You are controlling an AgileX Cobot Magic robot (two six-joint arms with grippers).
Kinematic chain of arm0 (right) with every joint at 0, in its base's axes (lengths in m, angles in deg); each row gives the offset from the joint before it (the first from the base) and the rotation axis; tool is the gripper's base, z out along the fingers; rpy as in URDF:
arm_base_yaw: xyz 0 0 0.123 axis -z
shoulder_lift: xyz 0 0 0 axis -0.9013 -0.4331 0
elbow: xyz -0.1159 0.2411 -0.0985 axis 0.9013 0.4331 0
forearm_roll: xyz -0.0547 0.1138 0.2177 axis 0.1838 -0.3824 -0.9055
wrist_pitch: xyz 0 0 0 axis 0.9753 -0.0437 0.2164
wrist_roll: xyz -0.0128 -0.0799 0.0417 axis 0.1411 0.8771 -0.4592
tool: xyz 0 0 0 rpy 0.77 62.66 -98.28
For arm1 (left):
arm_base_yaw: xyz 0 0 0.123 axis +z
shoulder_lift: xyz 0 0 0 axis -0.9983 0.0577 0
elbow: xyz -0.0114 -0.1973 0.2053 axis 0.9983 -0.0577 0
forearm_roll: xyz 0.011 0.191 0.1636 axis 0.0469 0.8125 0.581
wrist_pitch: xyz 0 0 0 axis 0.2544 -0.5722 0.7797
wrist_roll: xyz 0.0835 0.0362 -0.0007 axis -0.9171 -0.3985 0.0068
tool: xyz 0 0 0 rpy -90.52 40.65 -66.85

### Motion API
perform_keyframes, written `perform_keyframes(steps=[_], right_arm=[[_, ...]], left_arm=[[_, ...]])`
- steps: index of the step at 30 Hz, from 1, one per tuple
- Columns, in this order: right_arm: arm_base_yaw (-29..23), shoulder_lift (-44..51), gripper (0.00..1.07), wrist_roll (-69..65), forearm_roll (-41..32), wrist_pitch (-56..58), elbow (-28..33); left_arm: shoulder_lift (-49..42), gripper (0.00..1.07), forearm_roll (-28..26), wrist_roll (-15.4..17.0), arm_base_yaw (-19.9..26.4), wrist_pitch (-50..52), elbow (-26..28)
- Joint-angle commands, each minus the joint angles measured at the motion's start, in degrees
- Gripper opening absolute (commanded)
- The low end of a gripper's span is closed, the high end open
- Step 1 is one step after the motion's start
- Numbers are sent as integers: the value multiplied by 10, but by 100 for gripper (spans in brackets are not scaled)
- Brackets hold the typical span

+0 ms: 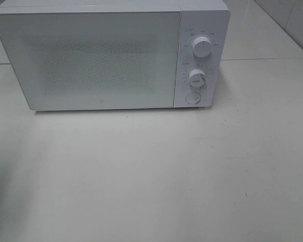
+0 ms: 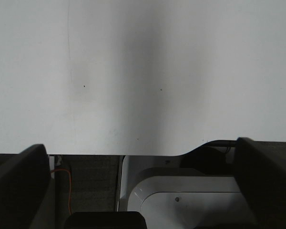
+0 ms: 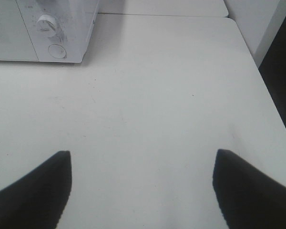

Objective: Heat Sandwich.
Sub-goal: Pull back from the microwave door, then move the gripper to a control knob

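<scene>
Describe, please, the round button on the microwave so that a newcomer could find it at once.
A white microwave stands at the back of the pale table, door shut. On its control panel right of the door, the button sits lowest, under the upper knob and the lower knob. Unlike those raised knobs, it is a flat, plain disc.

- The microwave [image 1: 101, 55] is shut, and its speckled door window [image 1: 96, 63] hides whatever is inside.
- The markings around the upper knob [image 1: 202, 47] and the lower knob [image 1: 197, 77] are too small to read.
- In the right wrist view the picture's edge cuts the microwave [image 3: 43, 28], leaving only its control corner.
- The right gripper [image 3: 143, 152] shows only two dark finger ends, cut off at the edge.
- The left gripper [image 2: 140, 143] is blurred, dark and cut off at the corners.
</scene>
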Motion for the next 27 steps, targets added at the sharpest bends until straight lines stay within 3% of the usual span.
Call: perform_keyframes(steps=[1, 17, 27], right_arm=[[3, 15, 74, 0, 1, -9, 0], [3, 15, 74, 0, 1, -9, 0], [3, 15, 74, 0, 1, -9, 0]], left_arm=[[-54, 98, -3, -2, 3, -9, -21], [-388, 98, 1, -38, 3, -18, -95], [-525, 98, 3, -54, 2, 2, -132]])
